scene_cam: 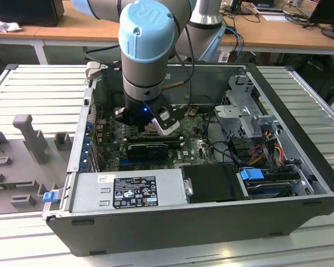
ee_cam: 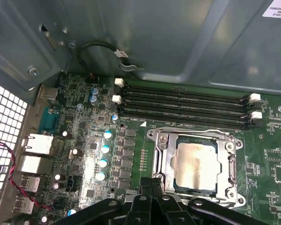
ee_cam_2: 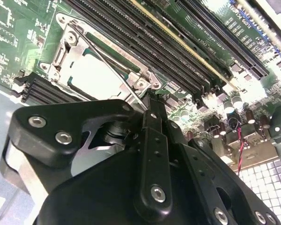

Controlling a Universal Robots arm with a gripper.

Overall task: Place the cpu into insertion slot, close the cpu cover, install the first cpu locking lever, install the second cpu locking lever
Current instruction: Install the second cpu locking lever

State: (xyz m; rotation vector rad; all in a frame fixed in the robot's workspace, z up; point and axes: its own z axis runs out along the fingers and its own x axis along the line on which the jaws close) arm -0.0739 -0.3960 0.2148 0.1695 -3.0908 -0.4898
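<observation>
- The cpu (ee_cam: 195, 164) sits flat in the insertion slot (ee_cam: 165, 161), its pale metal face showing through the cut-out of the cpu cover (ee_cam: 232, 161), which lies closed over it in both wrist views.
- In the second wrist view a thin locking lever (ee_cam_2: 113, 71) runs slantwise across the cover toward the gripper (ee_cam_2: 147, 105), whose tip sits right at the lever's end.
- The gripper's fingers look drawn together to a narrow point, holding nothing I can make out.
- My judgement: cpu placement and cover closing are done; the lever step is in hand.
- Next calls for pressing that lever down and tucking it under its catch at the socket's rim.
- Beyond the socket lie the long black memory slots (ee_cam: 185, 104), then the computer case (scene_cam: 72, 150) wall.
</observation>
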